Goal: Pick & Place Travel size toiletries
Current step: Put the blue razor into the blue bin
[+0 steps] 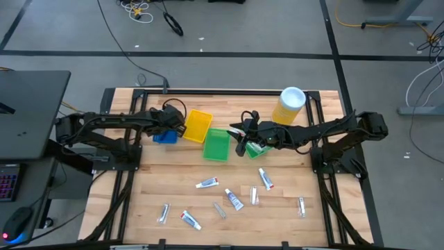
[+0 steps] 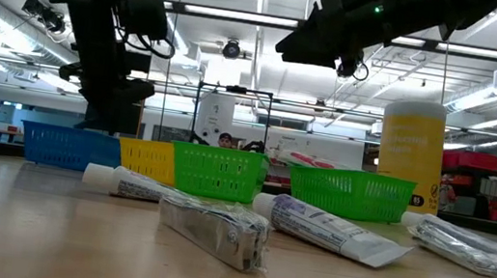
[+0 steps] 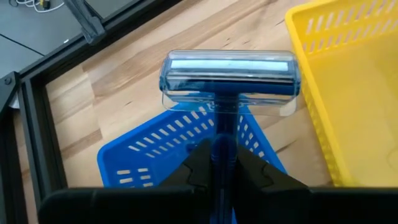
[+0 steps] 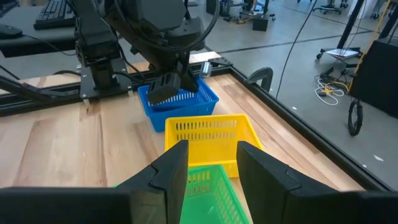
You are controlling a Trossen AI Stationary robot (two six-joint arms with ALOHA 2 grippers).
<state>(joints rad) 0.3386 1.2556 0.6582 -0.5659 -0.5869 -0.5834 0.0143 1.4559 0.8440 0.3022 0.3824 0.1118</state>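
- The left gripper [image 3: 222, 163] hangs over the small blue slotted plastic bin [image 1: 165, 137] at the far left of the table, its fingers pinched narrowly around the handle of a dark blue razor with a clear cap over its head [image 3: 227, 78].
- In the left wrist view the razor's capped head stands out past the fingertips, above the blue bin's rim, with the yellow slotted plastic bin [image 1: 197, 125] just beside it.
- The right gripper [image 4: 211, 163] hovers above the row of bins near the table's middle, its fingers partly spread with nothing between them; below it lie a green bin and the yellow one.
- Two green slotted plastic bins sit on the wooden slatted table [image 1: 152, 187]: one [image 1: 216, 144] just beside the yellow bin, the other [image 1: 257, 147] under the right arm's wrist.
- A tall yellow canister with a white lid [image 1: 290, 104] stands at the far edge of the table, behind the right arm.
- The remaining travel-size toiletries lie scattered on the near half of the table, well apart from the bins: white mini toothpaste tubes with blue and red marks [image 1: 207, 183], [image 1: 234, 200], [image 1: 266, 178], [image 1: 190, 220] and small silvery items in clear packets, [image 1: 219, 210], [image 1: 254, 195], [image 1: 301, 205].
- In the low view a nail clipper in a clear wrapper lies nearest the camera, with white tubes behind and beside it.
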